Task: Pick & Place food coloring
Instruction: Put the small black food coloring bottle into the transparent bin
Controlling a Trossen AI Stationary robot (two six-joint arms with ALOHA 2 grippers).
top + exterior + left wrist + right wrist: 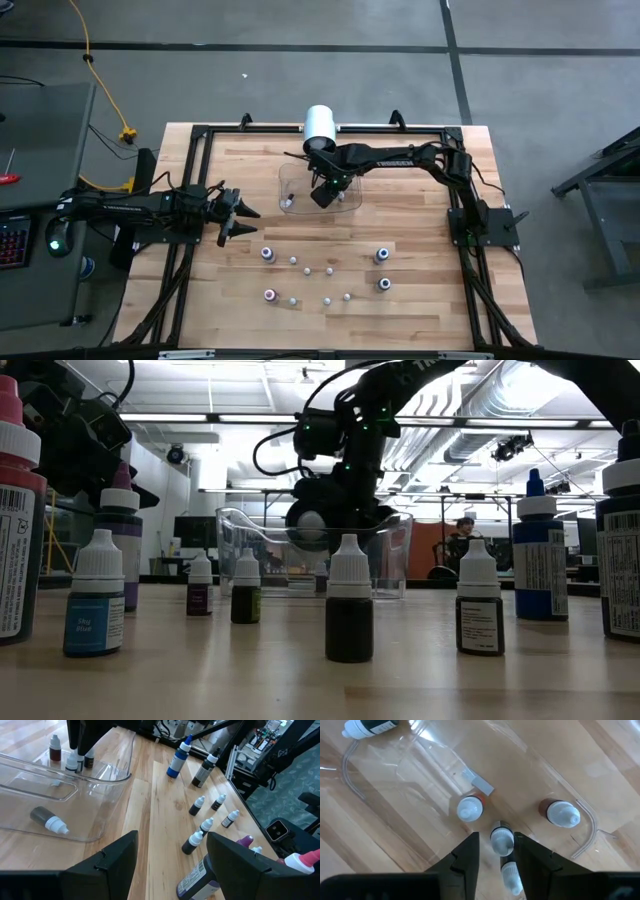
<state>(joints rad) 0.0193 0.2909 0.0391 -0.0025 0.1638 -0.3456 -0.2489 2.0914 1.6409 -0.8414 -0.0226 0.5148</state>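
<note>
Over the tray (290, 178), the right gripper (496, 851) is hanging with its fingers parting around a small bottle (502, 840), which looks just released; lifting straight up should keep the standing ones upright. Five bottles are showing in the tray, ten on the table (440, 300). The left gripper (243, 217) is waiting partly open beside the tray.

Four views. High view: overhead, straight down, far off, taking in the whole wooden table (420, 300) and both arms. Low view: at tabletop height, level, very near the bottles, facing the clear tray (400, 550) and the room behind. Left wrist view: slanting down across the table toward tray and bottles. Right wrist view: close, straight down into the tray. Shared by all four: the tray.
</note>
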